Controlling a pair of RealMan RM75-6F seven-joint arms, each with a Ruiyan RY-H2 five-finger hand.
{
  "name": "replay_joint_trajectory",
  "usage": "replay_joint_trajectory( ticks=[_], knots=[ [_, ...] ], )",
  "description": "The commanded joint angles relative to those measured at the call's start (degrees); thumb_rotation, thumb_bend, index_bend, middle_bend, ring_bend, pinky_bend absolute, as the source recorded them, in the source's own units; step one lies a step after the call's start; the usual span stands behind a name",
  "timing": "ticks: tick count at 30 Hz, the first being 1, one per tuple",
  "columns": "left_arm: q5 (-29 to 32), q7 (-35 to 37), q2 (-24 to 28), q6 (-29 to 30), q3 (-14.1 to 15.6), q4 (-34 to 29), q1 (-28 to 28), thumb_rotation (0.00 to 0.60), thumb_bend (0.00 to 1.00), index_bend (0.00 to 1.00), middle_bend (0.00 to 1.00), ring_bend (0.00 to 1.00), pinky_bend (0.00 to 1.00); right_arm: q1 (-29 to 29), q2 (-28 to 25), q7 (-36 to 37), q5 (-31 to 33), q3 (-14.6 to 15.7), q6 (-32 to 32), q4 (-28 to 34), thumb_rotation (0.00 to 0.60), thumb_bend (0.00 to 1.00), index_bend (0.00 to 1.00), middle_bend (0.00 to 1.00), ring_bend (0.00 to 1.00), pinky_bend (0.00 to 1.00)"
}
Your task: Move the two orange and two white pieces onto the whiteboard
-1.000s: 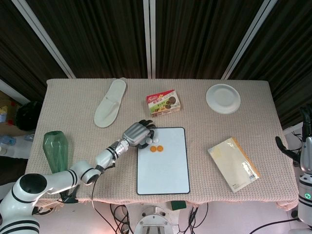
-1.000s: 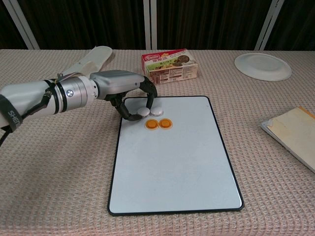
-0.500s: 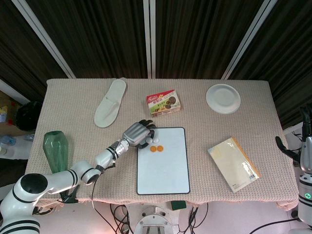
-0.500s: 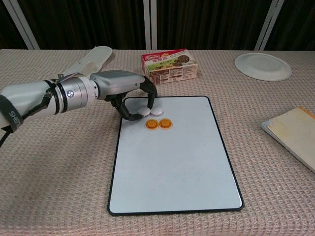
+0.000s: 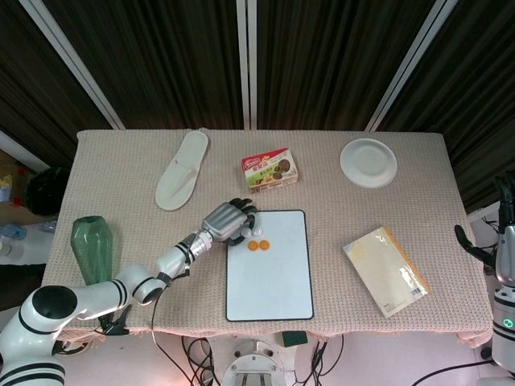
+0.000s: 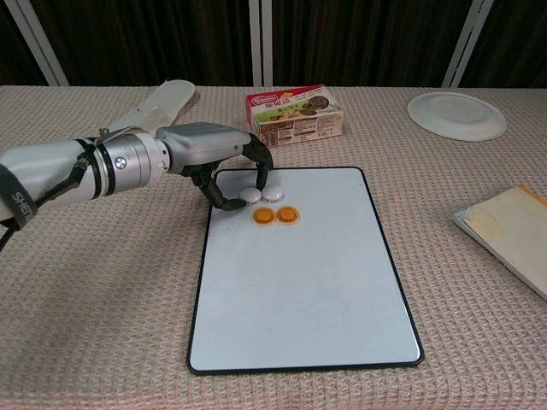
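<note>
The whiteboard (image 5: pixel 270 281) (image 6: pixel 299 290) lies flat at the front middle of the table. Near its top-left corner sit two orange pieces (image 6: pixel 264 216) (image 6: pixel 287 214) (image 5: pixel 257 245) side by side. Just behind them are two white pieces (image 6: pixel 250 196) (image 6: pixel 272 195). My left hand (image 5: pixel 227 219) (image 6: pixel 214 154) arches over that corner, thumb and a fingertip curled around the left white piece, which rests on the board. In the head view both white pieces show beside this hand's fingers. My right hand (image 5: pixel 500 233) hangs off the table's right edge with fingers apart, holding nothing.
A biscuit box (image 5: pixel 270 168) (image 6: pixel 295 114) stands just behind the board. A white slipper (image 5: pixel 182 170) lies back left, a white plate (image 5: pixel 368 162) (image 6: pixel 455 115) back right. A yellow-edged booklet (image 5: pixel 385 270) lies right of the board, a green vase (image 5: pixel 91 249) at the left edge.
</note>
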State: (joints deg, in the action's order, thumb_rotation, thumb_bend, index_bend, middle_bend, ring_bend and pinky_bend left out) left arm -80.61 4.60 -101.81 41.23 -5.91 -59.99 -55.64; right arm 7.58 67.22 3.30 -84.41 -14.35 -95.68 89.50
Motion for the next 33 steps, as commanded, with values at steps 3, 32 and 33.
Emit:
replay_joint_trajectory(
  ticks=[3,32,33],
  knots=[
    [0.1,-0.1,-0.1,-0.2,0.1,0.2,0.0,0.6,0.31,0.22,0.19,0.06,0.15,0.0,0.0,0.0,0.0,-0.1,-0.1,0.0,0.6,0.21,0.0,0.0,0.0,0.0],
    [0.0,0.2,-0.3,0.6,0.0,0.3,0.0,0.6,0.31,0.0,0.19,0.06,0.15,-0.2,0.0,-0.1,-0.1,0.1,-0.1,0.1,0.6,0.21,0.0,0.0,0.0,0.0],
    [0.0,0.2,-0.3,0.5,0.1,0.4,0.0,0.6,0.31,0.0,0.19,0.06,0.15,-0.2,0.0,-0.1,-0.1,0.1,-0.1,0.1,0.6,0.21,0.0,0.0,0.0,0.0]
  ],
)
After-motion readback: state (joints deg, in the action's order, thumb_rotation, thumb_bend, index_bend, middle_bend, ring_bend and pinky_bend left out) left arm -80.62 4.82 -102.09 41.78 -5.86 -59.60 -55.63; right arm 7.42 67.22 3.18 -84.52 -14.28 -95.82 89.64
